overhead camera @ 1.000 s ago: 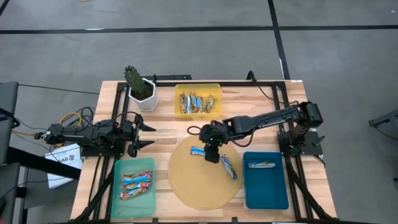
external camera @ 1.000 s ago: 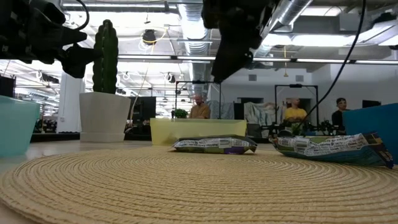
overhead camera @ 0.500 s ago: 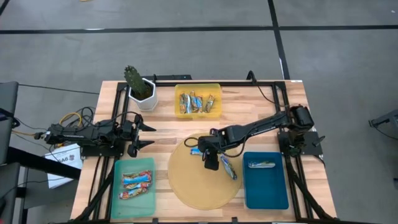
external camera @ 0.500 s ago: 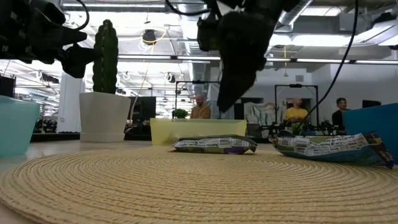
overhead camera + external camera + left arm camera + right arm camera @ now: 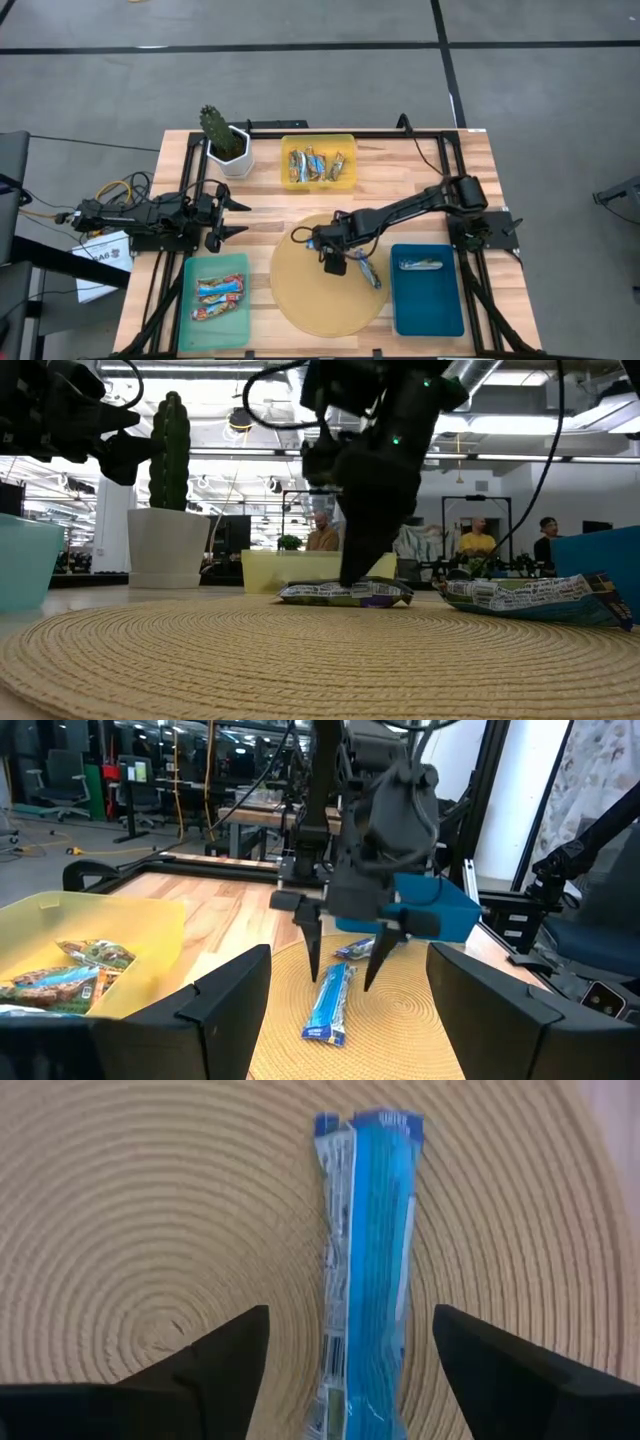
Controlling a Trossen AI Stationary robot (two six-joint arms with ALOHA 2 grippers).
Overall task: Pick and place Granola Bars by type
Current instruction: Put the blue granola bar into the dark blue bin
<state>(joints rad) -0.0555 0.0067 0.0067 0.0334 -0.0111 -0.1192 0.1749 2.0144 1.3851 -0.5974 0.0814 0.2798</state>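
Observation:
A blue-white granola bar (image 5: 370, 1260) lies flat on the round woven mat (image 5: 300, 300). My right gripper (image 5: 348, 1320) hangs open just above it, pointing steeply down, one finger on either side of the bar (image 5: 330, 1005), touching nothing that I can see. A second bar (image 5: 368, 268) lies on the mat to its right. My left gripper (image 5: 240, 217) waits open and level at the table's left.
A yellow tray (image 5: 345, 140) at the far middle holds several bars. A green tray (image 5: 190, 275) at near left holds at least three, and a blue tray (image 5: 430, 310) at near right holds one (image 5: 420, 265). A potted cactus (image 5: 225, 140) stands at far left.
My right gripper has come down over the mat and a little toward the near edge, ending low over the blue-white bar. The bars have not moved.

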